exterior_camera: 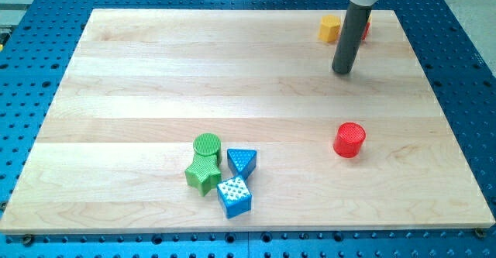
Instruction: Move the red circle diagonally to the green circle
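Observation:
The red circle (pixel 349 140) stands on the wooden board at the view's right, below the middle. The green circle (pixel 207 145) stands at the view's lower centre-left, touching a green star (pixel 203 173) just below it. My tip (pixel 342 70) rests on the board in the upper right, well above the red circle and slightly to its left, apart from it. The green circle is far to the left of my tip.
A blue triangle (pixel 242 161) and a blue cube (pixel 234 196) sit right of the green star. A yellow block (pixel 330 29) stands near the top right; a red block (pixel 365 28) is partly hidden behind the rod. The board (pixel 116 72) lies on a blue perforated table.

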You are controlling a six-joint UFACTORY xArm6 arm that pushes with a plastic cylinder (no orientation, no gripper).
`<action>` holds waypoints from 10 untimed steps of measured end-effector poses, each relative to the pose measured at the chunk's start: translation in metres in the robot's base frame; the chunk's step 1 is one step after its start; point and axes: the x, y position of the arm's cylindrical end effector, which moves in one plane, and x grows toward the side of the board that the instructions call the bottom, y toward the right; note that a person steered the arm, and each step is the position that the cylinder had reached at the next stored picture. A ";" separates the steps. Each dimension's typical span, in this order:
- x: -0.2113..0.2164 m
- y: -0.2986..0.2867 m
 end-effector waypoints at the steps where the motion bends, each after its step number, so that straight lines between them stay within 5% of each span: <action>1: 0.051 0.067; 2: 0.149 0.101; 3: 0.184 0.024; 4: 0.146 -0.058; 6: 0.019 -0.113; 7: 0.066 -0.125; 8: 0.051 -0.185; 9: -0.014 -0.130; 10: -0.028 -0.116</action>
